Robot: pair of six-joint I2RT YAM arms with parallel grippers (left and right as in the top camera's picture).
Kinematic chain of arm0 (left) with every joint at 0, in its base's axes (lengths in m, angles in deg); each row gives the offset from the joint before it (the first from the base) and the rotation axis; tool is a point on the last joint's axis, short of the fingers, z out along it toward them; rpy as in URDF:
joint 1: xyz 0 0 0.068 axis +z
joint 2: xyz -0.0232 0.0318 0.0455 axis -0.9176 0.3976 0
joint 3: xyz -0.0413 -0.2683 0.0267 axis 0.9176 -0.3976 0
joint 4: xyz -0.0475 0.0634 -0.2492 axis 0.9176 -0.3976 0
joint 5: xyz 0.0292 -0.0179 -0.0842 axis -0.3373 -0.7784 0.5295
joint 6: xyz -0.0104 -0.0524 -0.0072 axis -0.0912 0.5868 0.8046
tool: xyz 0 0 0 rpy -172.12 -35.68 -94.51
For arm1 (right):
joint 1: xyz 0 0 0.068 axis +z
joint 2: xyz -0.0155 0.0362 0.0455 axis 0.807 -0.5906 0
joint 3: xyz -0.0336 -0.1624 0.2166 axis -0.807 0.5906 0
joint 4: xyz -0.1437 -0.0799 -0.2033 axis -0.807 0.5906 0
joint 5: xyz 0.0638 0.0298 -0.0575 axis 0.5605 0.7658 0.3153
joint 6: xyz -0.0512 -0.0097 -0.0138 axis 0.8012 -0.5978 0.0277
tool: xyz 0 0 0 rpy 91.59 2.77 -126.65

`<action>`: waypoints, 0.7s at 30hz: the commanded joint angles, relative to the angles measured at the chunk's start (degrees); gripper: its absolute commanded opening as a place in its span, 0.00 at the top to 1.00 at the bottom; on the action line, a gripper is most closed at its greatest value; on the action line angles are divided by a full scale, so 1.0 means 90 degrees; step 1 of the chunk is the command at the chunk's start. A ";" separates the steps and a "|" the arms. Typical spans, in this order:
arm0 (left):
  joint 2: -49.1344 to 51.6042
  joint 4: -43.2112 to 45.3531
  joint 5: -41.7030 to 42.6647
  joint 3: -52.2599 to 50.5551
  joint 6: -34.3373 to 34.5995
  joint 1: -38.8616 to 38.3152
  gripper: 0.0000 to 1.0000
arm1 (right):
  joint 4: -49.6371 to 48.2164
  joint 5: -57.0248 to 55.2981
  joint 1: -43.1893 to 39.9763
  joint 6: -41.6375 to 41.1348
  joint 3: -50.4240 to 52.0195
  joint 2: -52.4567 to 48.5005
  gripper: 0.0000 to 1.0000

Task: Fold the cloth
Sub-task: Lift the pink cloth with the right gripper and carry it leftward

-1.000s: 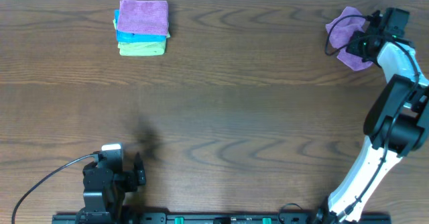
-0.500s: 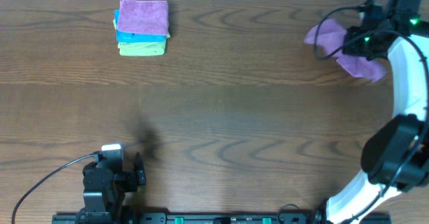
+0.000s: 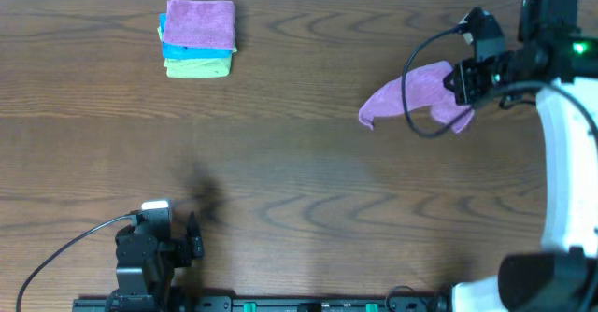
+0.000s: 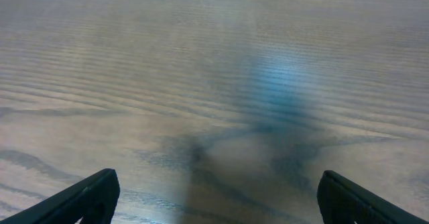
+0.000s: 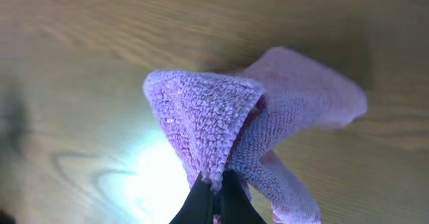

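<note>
A: Wide shot from overhead, and the dark wood table (image 3: 280, 163) fills the frame edge to edge.

B: Biggest thing on it is the white right arm (image 3: 561, 163), running up the right edge and bending in at the upper right.

A: And there's the cloth (image 3: 411, 92), lavender, upper right of the overhead view, drawn out in a bunched strip that slants down to the left.

B: The right gripper (image 3: 464, 78) has it. On the right wrist view the fingers (image 5: 201, 207) are pinched tight on a gathered fold of towel, and the rest hangs in a loose cone over the wood.

A: Is the low end touching the table?

B: Can't tell from these angles.

A: Upper left of the overhead frame, a stack of folded cloths (image 3: 198, 39): purple on top, blue in the middle, yellow-green underneath.

B: Well apart from the action. A black cable (image 3: 420, 88) loops across the lavender towel by the wrist.

A: Lower left, the left gripper (image 3: 192, 242)?

B: Low over bare wood, jaws spread wide with nothing between them. Its wrist view shows both fingertips (image 4: 90, 197) at the bottom corners.
</note>
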 commanded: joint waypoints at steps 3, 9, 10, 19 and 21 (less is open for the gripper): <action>-0.0041 -0.0393 -0.0141 -0.0058 -0.0041 -0.0032 0.05 | 0.0160 0.0391 0.0624 0.0274 0.0675 0.0481 0.99; -0.0041 -0.0396 -0.0141 -0.0058 -0.0041 -0.0032 0.05 | 0.0391 0.0386 0.1625 0.0270 0.1197 0.0886 0.98; -0.0041 -0.0393 -0.0141 -0.0058 -0.0041 -0.0032 0.05 | 0.0398 0.0386 0.1778 0.0243 0.1246 0.0954 0.98; -0.0041 -0.0393 -0.0141 -0.0058 -0.0041 -0.0032 0.05 | 0.0338 0.0090 0.3245 -0.0296 0.1710 0.1214 0.99; -0.0041 -0.0396 -0.0141 -0.0058 -0.0041 -0.0032 0.05 | 0.0299 0.0073 0.3417 -0.0413 0.1756 0.1214 0.98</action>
